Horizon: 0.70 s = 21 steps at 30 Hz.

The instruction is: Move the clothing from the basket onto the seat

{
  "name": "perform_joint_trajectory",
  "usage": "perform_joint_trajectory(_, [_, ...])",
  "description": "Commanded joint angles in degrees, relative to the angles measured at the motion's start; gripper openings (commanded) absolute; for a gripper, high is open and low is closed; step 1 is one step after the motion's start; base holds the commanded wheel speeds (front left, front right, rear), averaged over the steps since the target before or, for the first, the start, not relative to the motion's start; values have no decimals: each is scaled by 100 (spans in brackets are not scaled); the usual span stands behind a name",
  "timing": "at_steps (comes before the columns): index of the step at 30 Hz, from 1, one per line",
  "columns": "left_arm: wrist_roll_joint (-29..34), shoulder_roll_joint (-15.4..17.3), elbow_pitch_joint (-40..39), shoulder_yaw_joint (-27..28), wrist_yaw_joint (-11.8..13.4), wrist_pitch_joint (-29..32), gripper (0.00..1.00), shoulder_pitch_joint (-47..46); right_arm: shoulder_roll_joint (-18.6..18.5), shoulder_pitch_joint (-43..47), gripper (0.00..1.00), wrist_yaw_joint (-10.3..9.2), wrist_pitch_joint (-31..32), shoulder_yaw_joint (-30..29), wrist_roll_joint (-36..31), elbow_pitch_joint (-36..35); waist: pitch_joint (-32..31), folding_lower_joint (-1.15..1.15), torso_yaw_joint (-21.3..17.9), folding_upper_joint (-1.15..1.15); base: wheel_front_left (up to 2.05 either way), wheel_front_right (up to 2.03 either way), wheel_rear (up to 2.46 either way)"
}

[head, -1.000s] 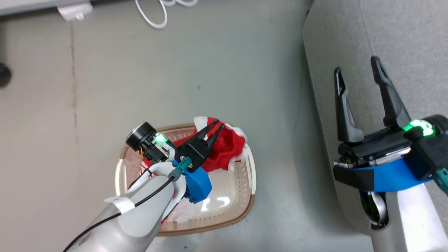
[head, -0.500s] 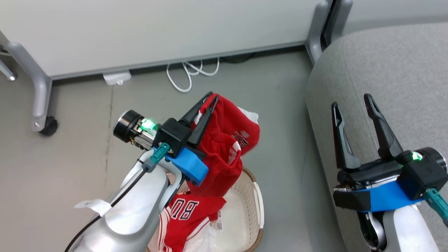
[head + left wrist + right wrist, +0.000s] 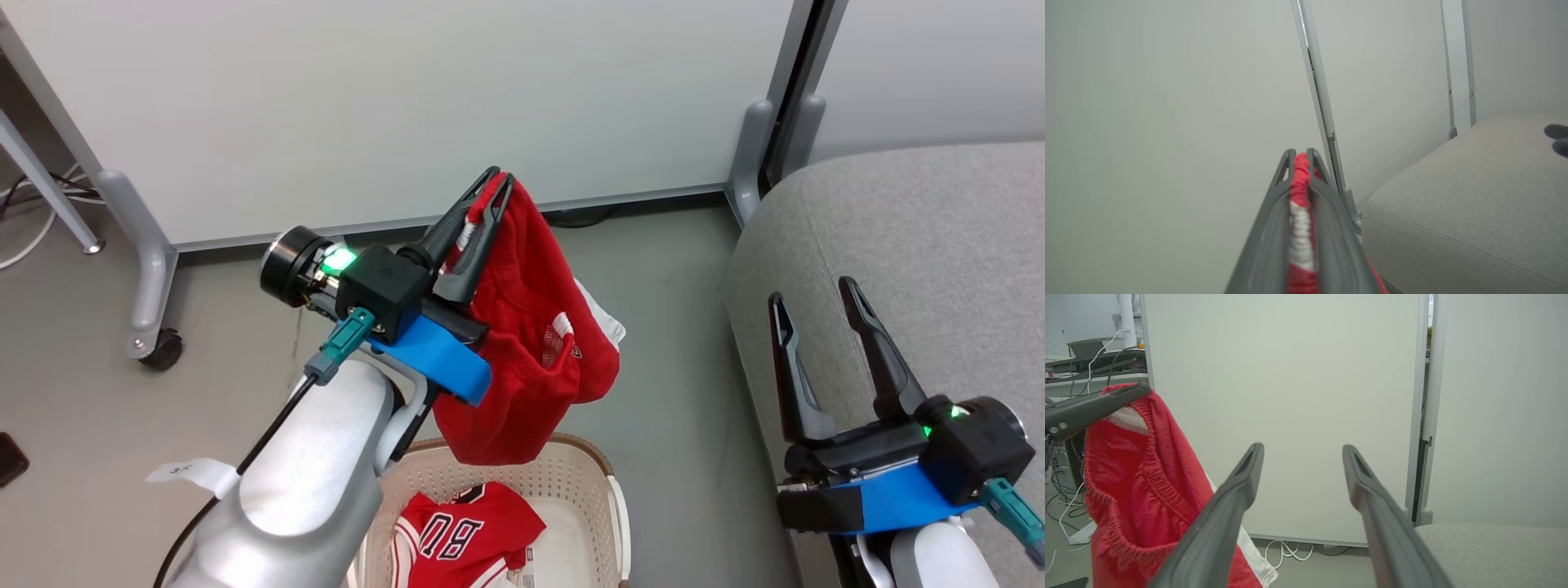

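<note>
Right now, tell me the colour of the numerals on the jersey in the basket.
Dark, on the red jersey; best seen in the head view.

Head downward, wrists level, sharing seat (image 3: 914, 229)

Layout around the cream perforated plastic laundry basket (image 3: 606, 474)

In the basket lies a red jersey with dark numerals (image 3: 465, 531). Above the basket's far rim hangs a soft red garment with a white band (image 3: 531, 351), its top edge pinched between the fingers of the left gripper (image 3: 488, 184). Right of the basket, across a strip of floor (image 3: 686, 425), stands the large grey woven-fabric seat cushion (image 3: 922, 237), with the right gripper (image 3: 812, 292) over its basket-side edge, fingers spread. Behind the basket stands a pale upright partition panel (image 3: 408, 106).
</note>
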Motion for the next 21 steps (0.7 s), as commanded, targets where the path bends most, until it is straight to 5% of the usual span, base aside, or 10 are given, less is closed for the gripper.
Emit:
perform_joint_trajectory(1, [-48,-26,-47,34,-30,-19,0,-49,-16,111,100,3,-24,-14,34,18,-52,1,44,-1,0,0,0])
perform_joint_trajectory(21, [-67,-130,-405,-200,-53,-19,0,-189,-15,-119,100,3,-24,124,-157,22,-103,1,194,-1,0,0,0])
